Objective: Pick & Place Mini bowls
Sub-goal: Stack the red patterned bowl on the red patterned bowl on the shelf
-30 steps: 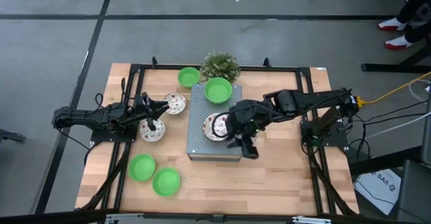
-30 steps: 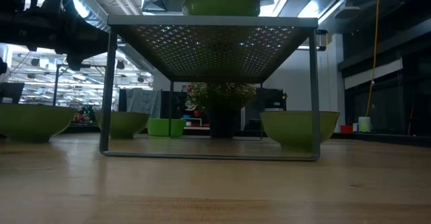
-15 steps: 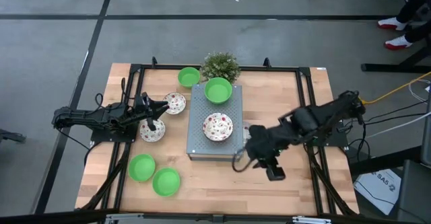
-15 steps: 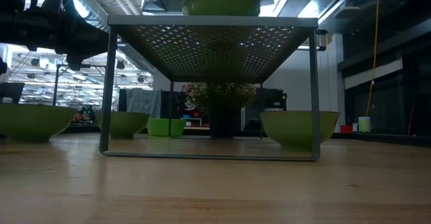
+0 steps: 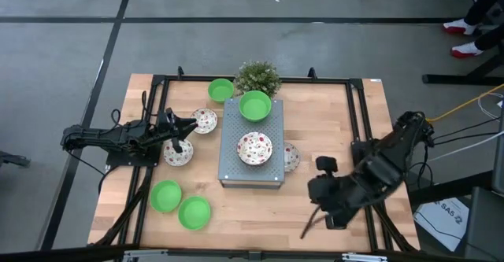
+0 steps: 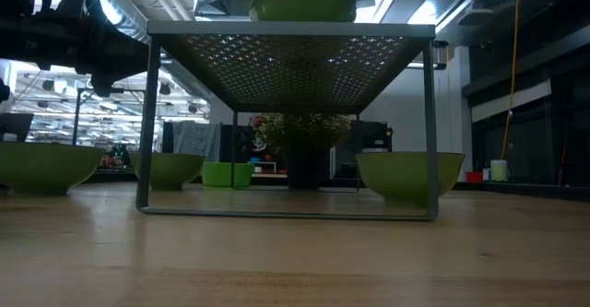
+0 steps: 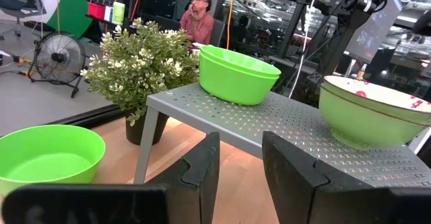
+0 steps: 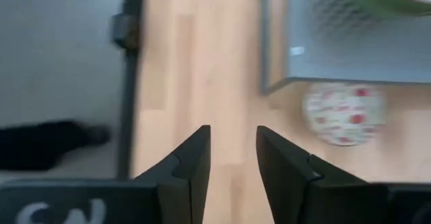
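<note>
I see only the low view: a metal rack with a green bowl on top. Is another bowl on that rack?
Observer: Yes, a speckled bowl sits on the rack, nearer the front than the green bowl.
Operator: Where is the right gripper?
Observer: The right gripper is at the table's front right, empty, fingers apart.
Operator: And the left one?
Observer: The left gripper waits left of the rack, between two speckled bowls, holding nothing.

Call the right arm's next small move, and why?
Probably swing back toward the speckled bowl on the wood beside the metal rack. The right gripper hangs empty and open near the table's front edge, while the left gripper waits by the left-hand bowls.
</note>
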